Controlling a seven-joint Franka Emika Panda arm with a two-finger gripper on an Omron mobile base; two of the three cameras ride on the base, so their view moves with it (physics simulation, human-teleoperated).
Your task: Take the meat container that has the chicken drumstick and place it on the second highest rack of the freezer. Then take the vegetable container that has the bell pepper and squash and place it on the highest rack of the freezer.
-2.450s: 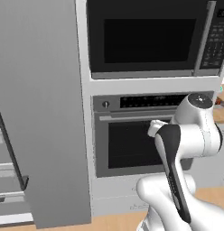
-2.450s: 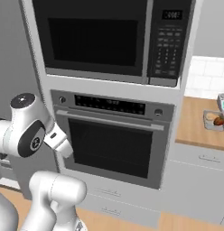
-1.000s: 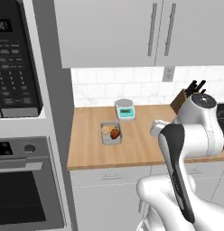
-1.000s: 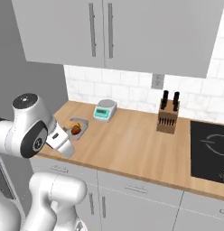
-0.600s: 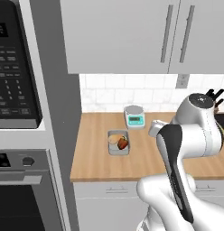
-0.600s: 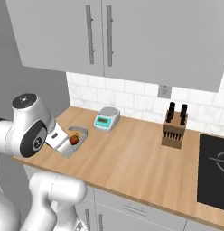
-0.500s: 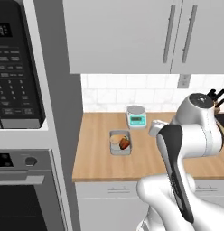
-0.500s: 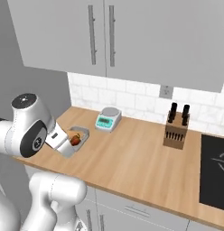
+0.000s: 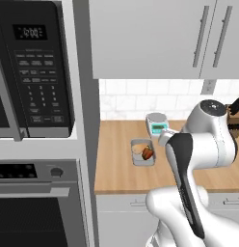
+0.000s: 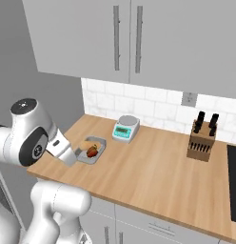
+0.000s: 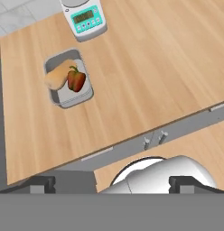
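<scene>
Hand [image 11: 112, 182] open above wooden counter [image 11: 145, 67], grey cabinets [image 10: 134, 38] overhead

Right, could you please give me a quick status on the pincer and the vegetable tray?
Pincer open, empty, above the counter edge. Tray on counter, pepper and squash inside, untouched. Scale just behind it, apart; nothing in the way.

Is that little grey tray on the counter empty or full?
Full: the small grey tray holds a red bell pepper and a pale tan squash.

No legible text on the scale display [image 11: 84, 17]
</scene>
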